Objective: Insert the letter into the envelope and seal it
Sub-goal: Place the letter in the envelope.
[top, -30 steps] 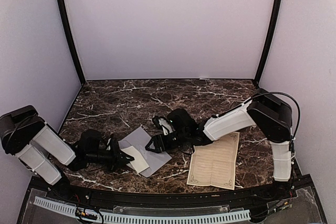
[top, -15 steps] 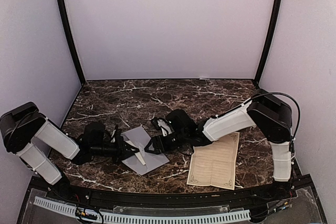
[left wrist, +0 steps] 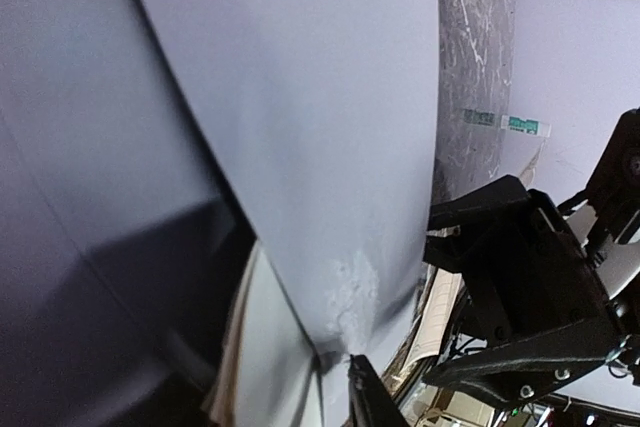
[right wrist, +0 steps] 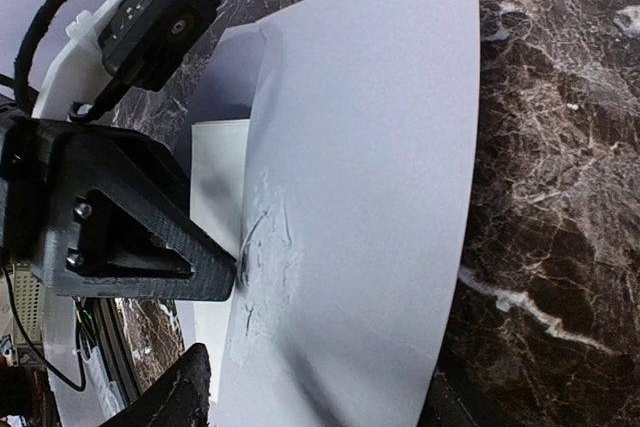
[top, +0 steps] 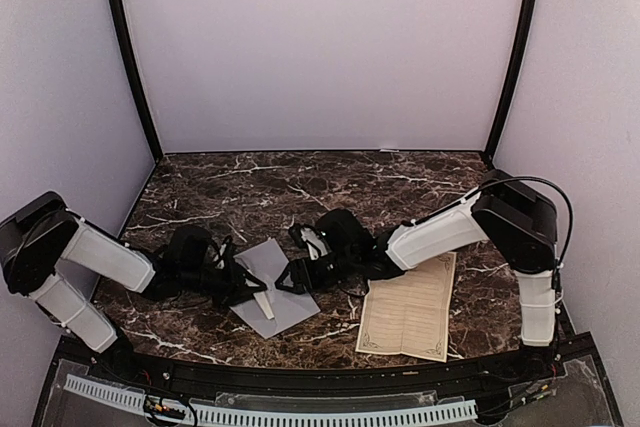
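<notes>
Matt paper on glossy marble-look counter (top: 250,187)

The envelope (right wrist: 370,177) is smooth matt paper, scuffed and creased near one edge; the letter (top: 408,309) looks matt.

The envelope (top: 270,285) lies left of the bordered letter sheet (top: 410,309) on the table (top: 250,197).

Looks like a lab test booth to us, not a home: plain pale walls (top: 320,47) w/ black corner posts (top: 128,57) boxing in a dark marble-look tabletop (top: 250,187), cable chain (top: 270,413) along the near edge.
</notes>
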Controlling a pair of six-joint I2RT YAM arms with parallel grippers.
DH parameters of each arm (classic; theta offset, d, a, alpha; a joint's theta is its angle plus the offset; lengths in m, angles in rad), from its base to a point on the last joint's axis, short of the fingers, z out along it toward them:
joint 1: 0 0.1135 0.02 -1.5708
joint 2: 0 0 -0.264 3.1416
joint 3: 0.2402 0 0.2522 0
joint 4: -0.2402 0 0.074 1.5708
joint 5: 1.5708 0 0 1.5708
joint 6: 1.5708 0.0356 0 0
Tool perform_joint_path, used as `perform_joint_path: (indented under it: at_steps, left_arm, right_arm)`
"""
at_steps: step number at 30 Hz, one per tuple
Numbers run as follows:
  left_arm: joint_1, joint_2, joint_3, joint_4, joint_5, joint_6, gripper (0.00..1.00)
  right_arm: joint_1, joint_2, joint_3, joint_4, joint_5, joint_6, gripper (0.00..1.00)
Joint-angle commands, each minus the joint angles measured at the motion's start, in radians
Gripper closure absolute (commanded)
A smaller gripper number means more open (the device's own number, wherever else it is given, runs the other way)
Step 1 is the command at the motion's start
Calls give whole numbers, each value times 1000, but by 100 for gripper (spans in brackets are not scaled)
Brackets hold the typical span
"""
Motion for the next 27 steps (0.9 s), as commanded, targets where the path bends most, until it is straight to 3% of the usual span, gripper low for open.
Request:
perform_joint_path:
  at_steps: [1, 6, 13, 20, 27]
  left_arm:
    - [3, -97, 55, -255, -73, 130, 75]
    - [4, -169, 76, -384, -120, 175, 51]
    - [3, -277, 121, -594, -191, 237, 33]
    - [3, -342, 143, -739, -237, 273, 25]
    - [3, -366, 145, -763, -239, 276, 23]
  right_arm:
    - [15, -39, -24, -41, 48, 9, 34]
    - [14, -76, -37, -80, 96, -9, 34]
    - [9, -111, -37, -111, 122, -27, 34]
    - [11, -128, -38, -117, 125, -27, 34]
    - [14, -116, -28, -105, 90, -26, 36]
